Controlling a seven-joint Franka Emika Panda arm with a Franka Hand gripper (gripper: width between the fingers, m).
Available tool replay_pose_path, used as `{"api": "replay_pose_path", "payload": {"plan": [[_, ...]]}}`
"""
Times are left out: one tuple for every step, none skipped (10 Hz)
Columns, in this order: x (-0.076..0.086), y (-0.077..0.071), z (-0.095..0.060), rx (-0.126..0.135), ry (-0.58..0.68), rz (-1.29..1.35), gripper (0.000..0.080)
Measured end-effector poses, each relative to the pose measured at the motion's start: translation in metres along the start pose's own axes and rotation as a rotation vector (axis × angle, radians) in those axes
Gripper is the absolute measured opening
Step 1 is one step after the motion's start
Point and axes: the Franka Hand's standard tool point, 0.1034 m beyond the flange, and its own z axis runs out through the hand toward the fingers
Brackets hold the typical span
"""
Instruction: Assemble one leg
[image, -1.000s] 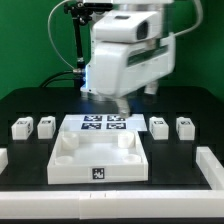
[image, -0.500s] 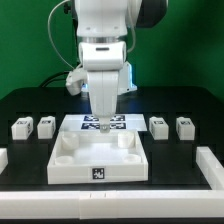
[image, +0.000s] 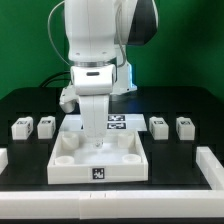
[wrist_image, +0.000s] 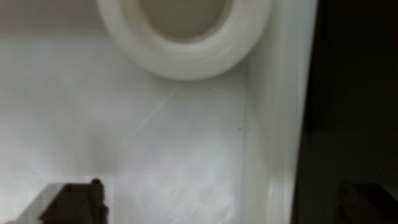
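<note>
The leg (image: 158, 126) lies on its side; the end effector (wrist_image: 224, 203) hovers spread wide over the tray (image: 70, 172).

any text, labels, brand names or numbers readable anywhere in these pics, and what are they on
No words, brand names or numbers can be read in either view.
On the marker board: black-and-white square tags, patterns only, no letters.
On the front wall of the tray-like piece: one square tag, pattern only.
On the four legs: tags too small to make out.
Wrist view: blurred white surface, nothing written.
</note>
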Motion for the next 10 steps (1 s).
{"api": "replay_pose_path", "payload": {"plan": [[-0.0007,-0.0002,0.0001,0.0,0.0,0.002,0.065],[-0.0017,-0.0003,0.0001,0.0,0.0,0.01,0.065],[-0.0016,-0.0003,0.0001,0.0,0.0,0.01,0.0534],[-0.0017,-0.0003,0.0001,0.0,0.0,0.01,0.0397],[-0.0017,-0.0003,0.0002,0.001,0.0,0.01,0.0397],[-0.0017,-0.0004,0.0002,0.001,0.0,0.01,0.018],[-0.0018,-0.0002,0.0001,0.0,-0.001,0.01,0.0061],[-0.0018,0.0001,-0.0002,-0.001,-0.001,0.01,0.0055],[-0.0018,0.0001,-0.0002,-0.001,-0.001,0.01,0.0055],[-0.0018,0.0002,-0.0002,-0.001,-0.001,0.01,0.0055]]}}
